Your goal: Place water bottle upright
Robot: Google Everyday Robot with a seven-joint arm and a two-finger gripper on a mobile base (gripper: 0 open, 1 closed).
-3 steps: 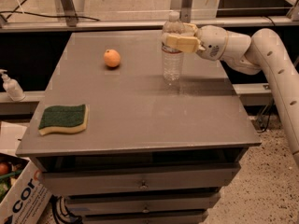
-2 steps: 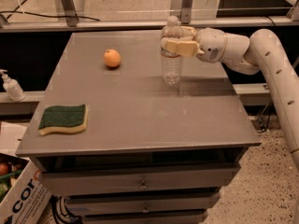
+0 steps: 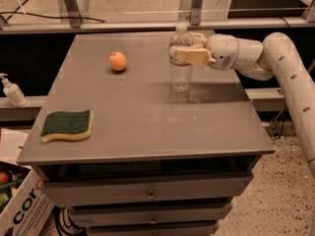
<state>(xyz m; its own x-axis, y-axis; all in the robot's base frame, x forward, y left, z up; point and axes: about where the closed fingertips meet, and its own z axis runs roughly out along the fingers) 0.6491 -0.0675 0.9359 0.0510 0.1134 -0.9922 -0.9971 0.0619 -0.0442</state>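
Dim warm light; the claw (image 3: pixel 186 49) around the water bottle (image 3: pixel 180 75) throws a soft shadow across the table (image 3: pixel 147 127)

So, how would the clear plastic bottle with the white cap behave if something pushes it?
The clear ribbed plastic water bottle stands tall on a narrow base, so a push high would probably tip it. Its round body would likely roll once down. The tool is around it near the shoulder; thin plastic may flex there.

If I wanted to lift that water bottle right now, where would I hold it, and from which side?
Around its upper body, under the shoulder, coming in sideways. The water bottle stands upright on the table, tall and round, so a level side grip suits it. The gripper is opening there, reaching in from the picture's right.
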